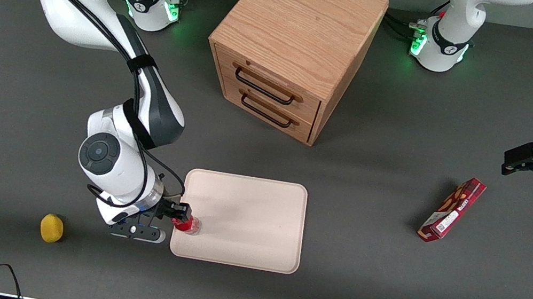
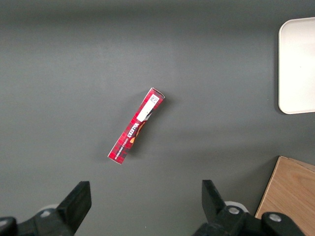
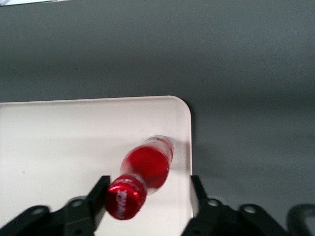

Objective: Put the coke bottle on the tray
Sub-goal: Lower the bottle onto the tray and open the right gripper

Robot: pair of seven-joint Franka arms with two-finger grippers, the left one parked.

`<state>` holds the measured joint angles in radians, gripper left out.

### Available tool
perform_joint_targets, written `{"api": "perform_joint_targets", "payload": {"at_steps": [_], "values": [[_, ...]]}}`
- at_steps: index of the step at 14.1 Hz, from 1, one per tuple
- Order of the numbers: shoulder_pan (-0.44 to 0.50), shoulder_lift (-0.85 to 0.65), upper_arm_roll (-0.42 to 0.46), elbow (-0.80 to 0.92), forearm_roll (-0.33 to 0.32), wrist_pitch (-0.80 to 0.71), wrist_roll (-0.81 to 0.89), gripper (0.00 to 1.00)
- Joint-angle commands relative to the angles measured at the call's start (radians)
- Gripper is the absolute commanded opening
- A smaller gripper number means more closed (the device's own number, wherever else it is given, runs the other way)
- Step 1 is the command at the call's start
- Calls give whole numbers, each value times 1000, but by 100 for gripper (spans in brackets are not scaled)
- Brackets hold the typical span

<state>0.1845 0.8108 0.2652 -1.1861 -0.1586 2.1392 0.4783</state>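
The coke bottle (image 1: 188, 224), tiny and red with a red cap, stands on the beige-pink tray (image 1: 256, 213), by the tray's edge toward the working arm's end and close to its corner nearest the front camera. My right gripper (image 1: 181, 213) is over the bottle's top. In the right wrist view the gripper (image 3: 148, 196) is open around the bottle (image 3: 147, 167). One finger (image 3: 100, 195) is against the cap. The other finger (image 3: 198, 194) stands well apart from it. The bottle leans a little toward the touching finger. The tray (image 3: 59, 142) lies under it.
A wooden two-drawer cabinet (image 1: 294, 46) stands farther from the front camera than the tray. A long red snack box (image 1: 453, 210) lies toward the parked arm's end. It also shows in the left wrist view (image 2: 136, 125). A yellow lemon (image 1: 51, 228) lies beside my gripper.
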Motion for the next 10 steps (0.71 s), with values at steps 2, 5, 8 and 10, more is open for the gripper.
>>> {"api": "perform_joint_targets", "payload": {"at_steps": [2, 5, 8, 10], "values": [[12, -40, -11, 37, -21, -56, -4, 100], [9, -119, -14, 33, -47, -137, -4, 100], [-25, -188, -11, 19, -70, -270, -6, 100], [-54, -252, -9, -35, -70, -332, -7, 100]]}}
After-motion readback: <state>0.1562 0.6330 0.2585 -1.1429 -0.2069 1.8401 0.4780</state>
